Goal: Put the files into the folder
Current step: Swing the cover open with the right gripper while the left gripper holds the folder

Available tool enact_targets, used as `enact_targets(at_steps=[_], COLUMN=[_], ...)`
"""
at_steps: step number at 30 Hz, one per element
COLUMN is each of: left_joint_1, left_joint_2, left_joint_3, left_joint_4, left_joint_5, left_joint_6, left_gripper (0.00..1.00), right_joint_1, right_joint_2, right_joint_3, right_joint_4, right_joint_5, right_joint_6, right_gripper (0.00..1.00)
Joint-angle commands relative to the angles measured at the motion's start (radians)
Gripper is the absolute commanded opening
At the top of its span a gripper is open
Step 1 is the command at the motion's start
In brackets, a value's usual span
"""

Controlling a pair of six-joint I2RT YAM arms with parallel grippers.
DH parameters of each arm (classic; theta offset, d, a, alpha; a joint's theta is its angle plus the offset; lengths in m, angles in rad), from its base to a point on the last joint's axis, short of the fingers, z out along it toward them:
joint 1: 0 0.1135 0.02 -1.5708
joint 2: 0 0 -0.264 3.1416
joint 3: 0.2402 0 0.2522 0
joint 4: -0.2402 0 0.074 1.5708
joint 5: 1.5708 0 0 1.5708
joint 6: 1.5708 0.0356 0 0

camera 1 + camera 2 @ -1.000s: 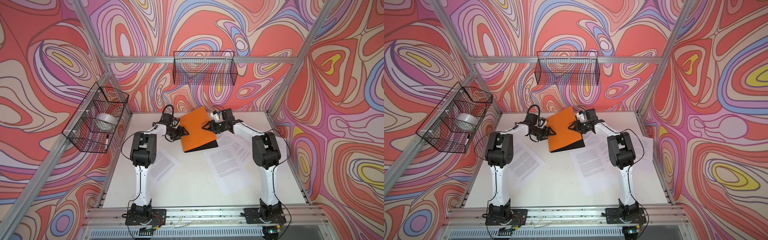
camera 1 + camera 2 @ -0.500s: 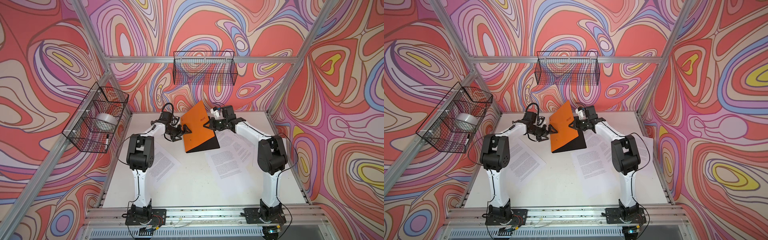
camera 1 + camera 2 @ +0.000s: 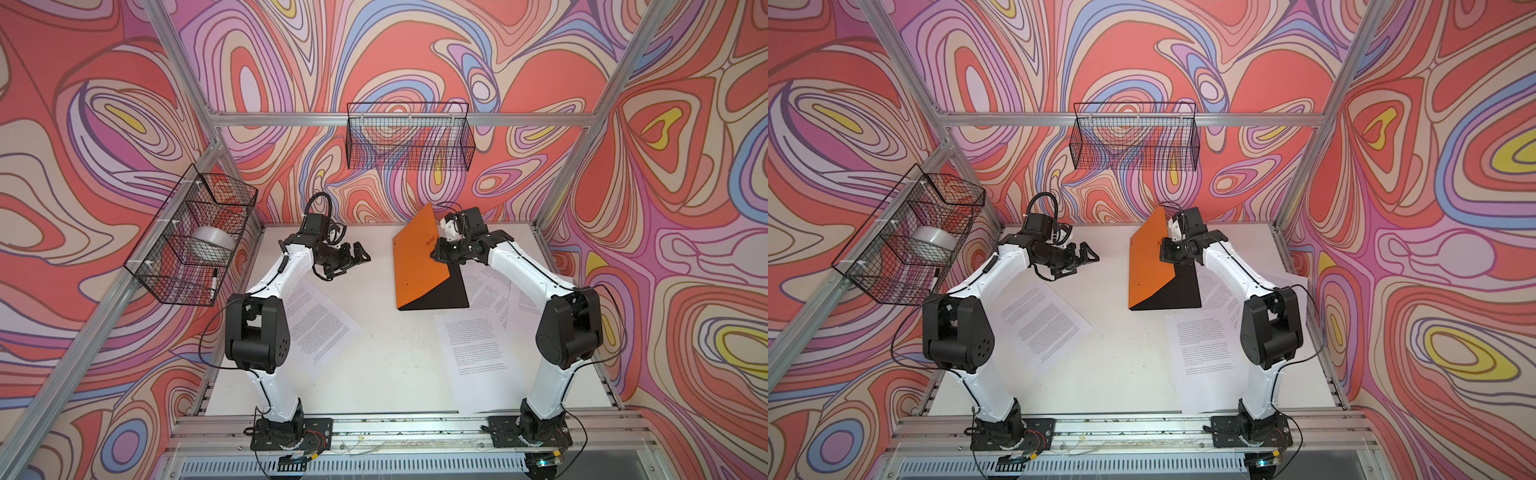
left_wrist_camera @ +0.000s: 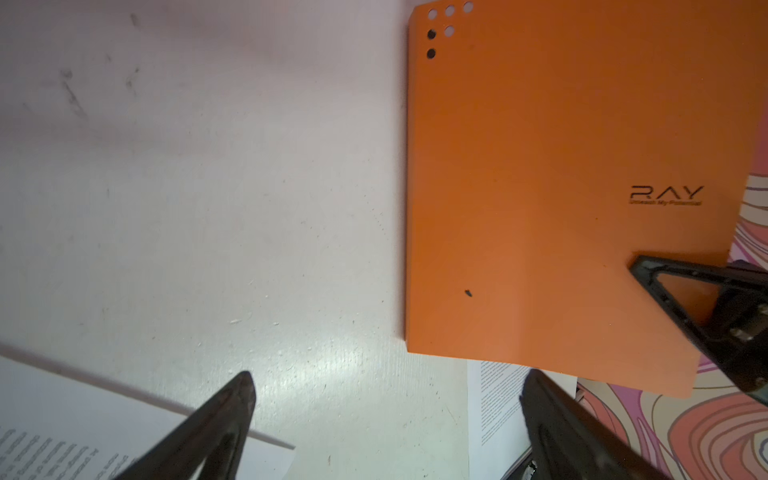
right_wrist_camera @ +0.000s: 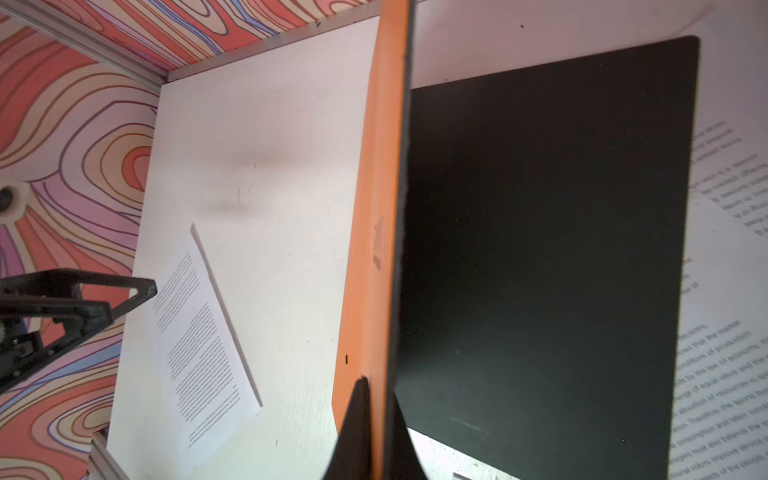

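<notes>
The left fingers (image 4: 224, 415) have released the folder (image 3: 417, 266) and are now spread wide beside it. The right fingers (image 5: 357, 415) pinch its orange cover, raised upright. The folder stands open on the table (image 3: 395, 374), files (image 3: 322, 328) loose around it.

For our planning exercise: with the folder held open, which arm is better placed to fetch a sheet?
Likely left. The right gripper is shut on the raised cover of the folder; the left gripper is open and empty, with a sheet lying beside that arm.
</notes>
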Motion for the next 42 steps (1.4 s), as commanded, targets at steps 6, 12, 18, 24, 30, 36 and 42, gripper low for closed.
enact_targets(at_steps=[6, 12, 18, 24, 30, 36, 42], left_joint_1=[0.020, 0.061, 0.105, 0.191, 0.226, 0.226, 0.108], left_joint_2=[-0.113, -0.170, -0.237, -0.343, -0.443, -0.455, -0.336], left_joint_3=[-0.055, -0.053, -0.046, -0.047, 0.011, 0.026, -0.031], left_joint_4=[-0.066, -0.079, -0.092, -0.054, -0.109, -0.122, -0.086], left_joint_5=[0.020, 0.051, 0.068, 0.064, -0.052, -0.028, 0.052], left_joint_6=[0.019, 0.004, -0.024, -0.128, -0.126, -0.089, -0.043], left_gripper=[1.00, 1.00, 1.00, 1.00, 1.00, 1.00, 1.00], right_joint_1=[0.039, 0.115, 0.224, 0.350, 0.422, 0.425, 0.318], right_joint_2=[-0.078, -0.047, 0.061, 0.293, 0.540, 0.634, 0.429], right_joint_3=[0.026, 0.106, 0.237, 0.458, 0.720, 0.842, 0.484], right_joint_4=[-0.069, -0.081, -0.054, -0.016, -0.016, -0.049, 0.056], right_joint_5=[-0.038, -0.071, -0.107, -0.163, -0.238, -0.247, -0.228], right_joint_6=[-0.044, -0.038, -0.019, 0.000, 0.017, 0.018, 0.031], right_gripper=[0.42, 0.61, 0.71, 0.84, 0.98, 0.97, 0.74])
